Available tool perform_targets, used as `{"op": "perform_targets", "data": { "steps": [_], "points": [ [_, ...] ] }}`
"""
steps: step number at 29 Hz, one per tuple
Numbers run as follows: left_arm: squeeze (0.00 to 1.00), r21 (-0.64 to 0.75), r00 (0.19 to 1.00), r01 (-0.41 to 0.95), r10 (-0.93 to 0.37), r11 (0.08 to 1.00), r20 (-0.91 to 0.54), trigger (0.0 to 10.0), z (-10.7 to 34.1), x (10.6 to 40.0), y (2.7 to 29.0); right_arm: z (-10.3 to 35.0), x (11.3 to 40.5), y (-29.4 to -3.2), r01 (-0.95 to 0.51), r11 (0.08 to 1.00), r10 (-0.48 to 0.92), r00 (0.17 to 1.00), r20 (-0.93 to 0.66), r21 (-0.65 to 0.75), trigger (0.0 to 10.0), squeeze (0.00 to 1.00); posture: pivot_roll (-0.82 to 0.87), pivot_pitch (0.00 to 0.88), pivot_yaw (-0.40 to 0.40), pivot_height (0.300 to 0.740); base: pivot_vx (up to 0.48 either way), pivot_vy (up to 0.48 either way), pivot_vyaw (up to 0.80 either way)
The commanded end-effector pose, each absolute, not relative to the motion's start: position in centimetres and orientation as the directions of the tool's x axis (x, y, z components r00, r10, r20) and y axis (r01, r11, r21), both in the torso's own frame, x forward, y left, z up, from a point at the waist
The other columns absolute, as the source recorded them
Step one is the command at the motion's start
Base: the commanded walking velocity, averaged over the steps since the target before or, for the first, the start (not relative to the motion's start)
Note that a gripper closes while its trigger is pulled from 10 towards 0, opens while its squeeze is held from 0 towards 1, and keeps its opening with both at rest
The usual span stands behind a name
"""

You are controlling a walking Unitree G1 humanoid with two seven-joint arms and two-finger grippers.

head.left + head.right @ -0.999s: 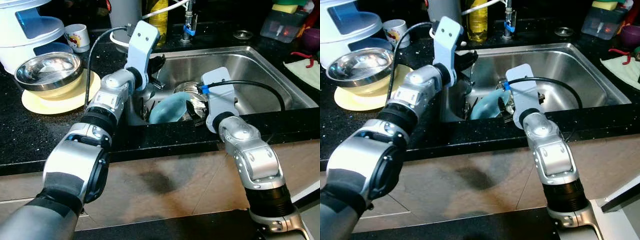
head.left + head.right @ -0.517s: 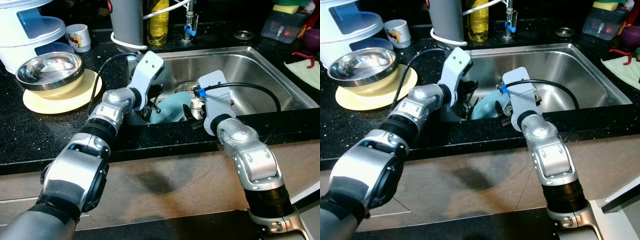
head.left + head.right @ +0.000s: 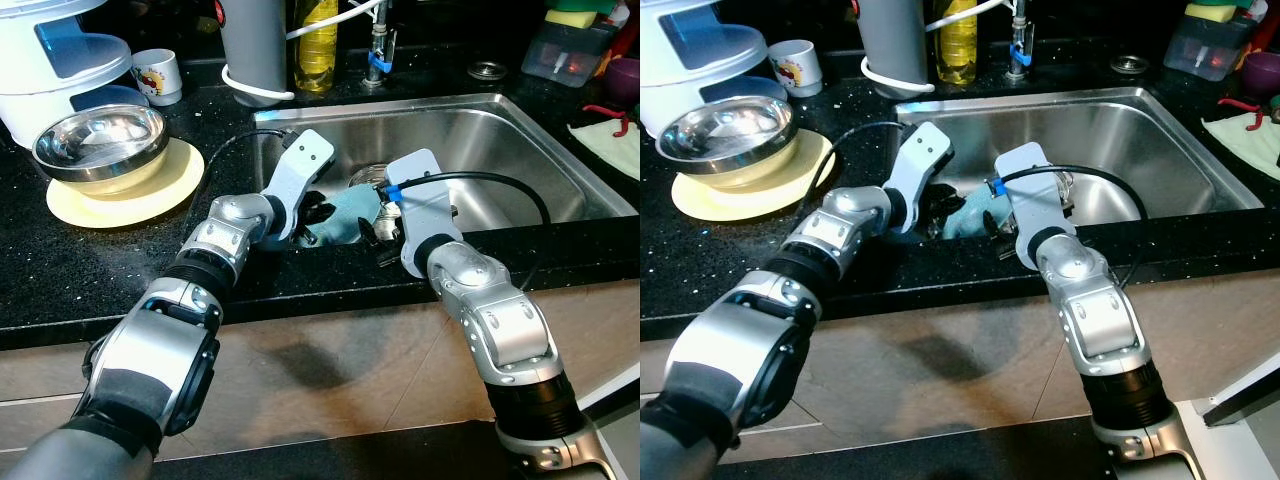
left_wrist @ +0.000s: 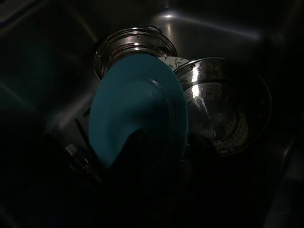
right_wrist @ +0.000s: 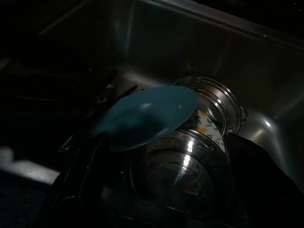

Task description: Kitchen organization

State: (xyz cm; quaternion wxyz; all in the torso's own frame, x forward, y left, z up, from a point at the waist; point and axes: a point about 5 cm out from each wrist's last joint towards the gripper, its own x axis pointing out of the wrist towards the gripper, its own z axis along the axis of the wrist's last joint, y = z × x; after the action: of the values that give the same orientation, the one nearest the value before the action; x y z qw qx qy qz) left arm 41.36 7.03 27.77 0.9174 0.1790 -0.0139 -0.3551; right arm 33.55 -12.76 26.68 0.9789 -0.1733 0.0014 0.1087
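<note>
A teal plate (image 3: pixel 345 208) leans tilted in the steel sink (image 3: pixel 520 105), resting on steel pots. In the left wrist view the teal plate (image 4: pixel 137 99) covers part of a perforated steel pot (image 4: pixel 223 109) and a second pot (image 4: pixel 133 42) behind it. My left gripper (image 3: pixel 312 215) reaches down into the sink at the plate's near left edge. From the right, my right gripper (image 3: pixel 378 232) is low in the sink, close against the plate's right side. The right wrist view shows the plate (image 5: pixel 147 114) above the perforated pot (image 5: pixel 180 175). Both wrist views are dark.
On the black counter to the left, a steel bowl (image 3: pixel 97 140) sits on a yellow plate (image 3: pixel 130 195), with a white appliance (image 3: pixel 50 60) and a mug (image 3: pixel 158 72) behind. An oil bottle (image 3: pixel 318 40), grey cylinder (image 3: pixel 255 45) and faucet (image 3: pixel 377 50) stand behind the sink. A cloth (image 3: pixel 610 140) lies right.
My left arm has swung down from above the sink's left rim into the basin, to the plate's edge. The right gripper has edged closer to the plate.
</note>
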Motion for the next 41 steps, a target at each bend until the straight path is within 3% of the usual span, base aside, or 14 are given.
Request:
{"op": "perform_targets", "data": {
  "steps": [1,5,11,13,15,18,21,23,28,37,38,39,40,41],
  "points": [
    [0.00,0.316,0.765,0.625,-0.640,0.714,-0.065,10.0,28.5,41.4,7.8,25.7,33.4,-12.6,-0.236,0.910,0.221,0.972,-0.082,-0.341,10.0,0.00,-0.07,0.210,0.039,0.740,0.000,0.000,0.00],
    [0.00,0.296,0.778,0.604,-0.627,0.740,-0.022,10.0,29.3,41.5,8.5,25.7,33.4,-12.6,-0.235,0.912,0.221,0.972,-0.079,-0.338,10.0,0.00,-0.06,0.209,0.035,0.740,0.000,0.000,0.00],
    [0.00,0.270,0.867,0.375,-0.439,0.887,0.238,10.0,36.1,40.6,14.5,26.3,33.5,-12.2,-0.231,0.929,0.231,0.972,-0.036,-0.290,10.0,0.00,-0.05,0.206,0.036,0.740,0.000,0.000,0.00],
    [0.00,0.270,0.867,0.375,-0.439,0.887,0.238,10.0,36.1,40.6,14.5,26.3,33.5,-12.2,-0.231,0.929,0.231,0.972,-0.036,-0.290,10.0,0.00,-0.05,0.206,0.036,0.740,0.000,0.000,0.00],
    [0.00,0.314,0.912,0.236,-0.321,0.920,0.256,10.0,37.6,40.3,18.4,26.3,33.5,-11.7,-0.248,0.929,0.250,0.968,-0.029,-0.275,10.0,0.00,-0.03,0.194,0.030,0.740,0.000,0.000,0.00],
    [0.00,0.327,0.932,0.171,-0.260,0.929,0.251,10.0,37.9,40.1,20.2,26.3,33.6,-11.3,-0.258,0.927,0.261,0.965,-0.026,-0.271,10.0,0.00,-0.03,0.189,0.036,0.740,0.000,0.000,0.00],
    [0.00,0.303,0.960,0.007,-0.091,0.953,0.265,10.0,39.1,39.3,24.1,26.5,33.5,-10.9,-0.270,0.926,0.276,0.961,-0.014,-0.263,10.0,0.00,-0.02,0.184,0.044,0.740,0.000,0.000,0.00],
    [0.00,0.285,0.959,-0.149,0.069,0.947,0.274,10.0,40.1,38.2,27.4,26.6,33.4,-10.8,-0.270,0.928,0.278,0.961,-0.008,-0.258,10.0,0.00,-0.02,0.184,0.048,0.740,0.000,0.000,0.00],
    [0.00,0.359,0.930,-0.346,0.268,0.867,0.250,10.0,41.4,35.9,31.9,26.4,33.2,-10.9,-0.276,0.930,0.282,0.959,-0.008,-0.243,10.0,0.00,-0.01,0.181,0.048,0.740,0.000,0.000,0.00],
    [0.00,0.347,0.903,-0.429,0.409,0.834,0.132,10.0,41.6,33.5,36.0,26.4,33.3,-10.5,-0.293,0.928,0.300,0.954,-0.003,-0.231,10.0,0.00,0.00,0.178,0.050,0.740,0.000,0.000,0.00],
    [0.20,0.354,0.903,-0.426,0.419,0.833,0.101,10.0,41.1,33.3,36.6,26.4,33.3,-10.4,-0.297,0.927,0.305,0.952,-0.002,-0.230,10.0,0.00,0.00,0.178,0.050,0.740,0.000,0.000,0.00],
    [0.20,0.360,0.901,-0.426,0.426,0.830,0.081,10.0,40.8,33.1,37.0,26.4,33.3,-10.4,-0.300,0.926,0.307,0.952,-0.002,-0.229,10.0,0.00,0.01,0.181,0.044,0.740,0.000,0.000,0.00],
    [1.00,0.354,0.899,-0.425,0.434,0.833,0.058,10.0,40.2,33.0,37.4,26.3,33.3,-10.3,-0.304,0.925,0.311,0.950,-0.004,-0.229,10.0,0.00,0.01,0.181,0.044,0.740,0.000,0.000,0.00],
    [1.00,0.354,0.899,-0.425,0.434,0.833,0.058,10.0,40.2,33.0,37.4,26.3,33.3,-10.3,-0.304,0.925,0.311,0.950,-0.004,-0.229,10.0,0.00,0.01,0.181,0.044,0.740,0.000,0.000,0.00]
  ]
}}
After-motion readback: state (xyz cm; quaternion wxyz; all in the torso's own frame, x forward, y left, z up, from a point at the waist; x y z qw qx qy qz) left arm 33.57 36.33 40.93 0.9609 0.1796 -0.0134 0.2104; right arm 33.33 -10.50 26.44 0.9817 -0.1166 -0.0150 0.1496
